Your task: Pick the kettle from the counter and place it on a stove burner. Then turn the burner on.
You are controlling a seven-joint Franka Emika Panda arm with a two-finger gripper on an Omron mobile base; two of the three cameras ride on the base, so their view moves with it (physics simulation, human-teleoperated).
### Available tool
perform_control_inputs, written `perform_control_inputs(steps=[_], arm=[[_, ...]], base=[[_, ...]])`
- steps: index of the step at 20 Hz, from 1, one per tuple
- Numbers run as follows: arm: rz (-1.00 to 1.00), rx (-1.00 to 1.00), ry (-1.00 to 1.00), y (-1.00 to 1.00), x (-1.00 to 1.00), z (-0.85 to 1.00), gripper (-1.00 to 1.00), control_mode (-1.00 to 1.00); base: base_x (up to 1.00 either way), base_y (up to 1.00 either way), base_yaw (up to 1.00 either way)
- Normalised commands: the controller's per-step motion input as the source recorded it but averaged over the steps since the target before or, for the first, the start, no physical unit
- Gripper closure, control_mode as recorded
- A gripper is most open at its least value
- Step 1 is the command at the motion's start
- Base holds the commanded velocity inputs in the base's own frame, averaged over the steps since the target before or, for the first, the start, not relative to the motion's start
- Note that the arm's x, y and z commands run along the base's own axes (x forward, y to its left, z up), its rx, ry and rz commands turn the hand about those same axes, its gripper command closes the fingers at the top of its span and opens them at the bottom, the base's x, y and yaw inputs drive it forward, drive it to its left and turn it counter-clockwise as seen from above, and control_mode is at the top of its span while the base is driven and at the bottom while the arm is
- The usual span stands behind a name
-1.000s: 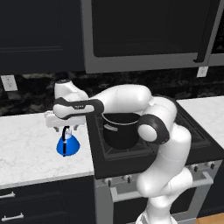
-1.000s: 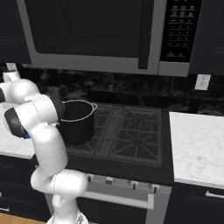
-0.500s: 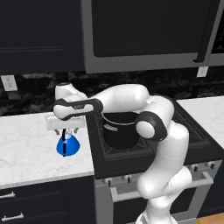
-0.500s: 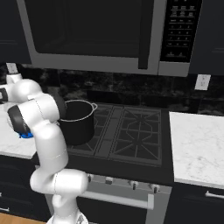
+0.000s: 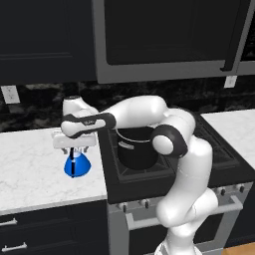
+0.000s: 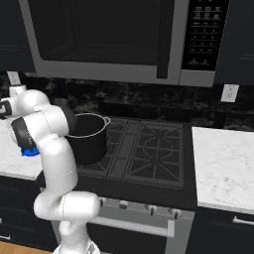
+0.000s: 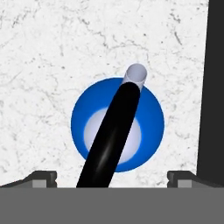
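The small blue kettle (image 5: 77,167) stands upright on the white marble counter (image 5: 30,172), just left of the stove. From above, the kettle (image 7: 146,127) is a blue disc crossed by its black arched handle (image 7: 109,140), the pale spout at its far end. My gripper (image 5: 73,149) hangs directly over it, open, its two fingertips (image 7: 41,177) wide apart on either side of the handle and touching nothing. A sliver of the kettle (image 6: 30,151) peeks out behind my arm. The free stove burner (image 6: 158,149) with black grates lies to the right.
A large black pot (image 5: 137,147) with side handles sits on the left burner (image 6: 89,141), close to my forearm. The stove's black edge (image 7: 214,87) runs along one side of the counter (image 7: 43,65). A microwave (image 6: 114,39) hangs over the stove.
The hand has sunk slightly toward the kettle and the elbow has shifted a little. The kettle stands where it was.
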Motion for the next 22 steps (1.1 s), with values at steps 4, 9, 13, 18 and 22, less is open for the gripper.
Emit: perform_control_inputs(steps=[4,9,13,18,22], arm=[[0.00,0.00,0.00,0.14,0.06,0.00,-1.00,-1.00],[0.00,0.00,0.00,0.09,0.00,0.00,-1.00,-1.00],[-0.01,0.00,-0.03,0.00,0.00,0.00,-1.00,-1.00],[-0.06,0.00,-0.04,-0.01,-0.01,0.00,-1.00,-1.00],[-0.07,0.00,0.00,0.00,0.06,-0.01,-1.00,-1.00]], base=[[0.00,0.00,0.00],[0.00,0.00,0.00],[0.00,0.00,0.00],[0.00,0.00,0.00],[0.00,0.00,0.00]])
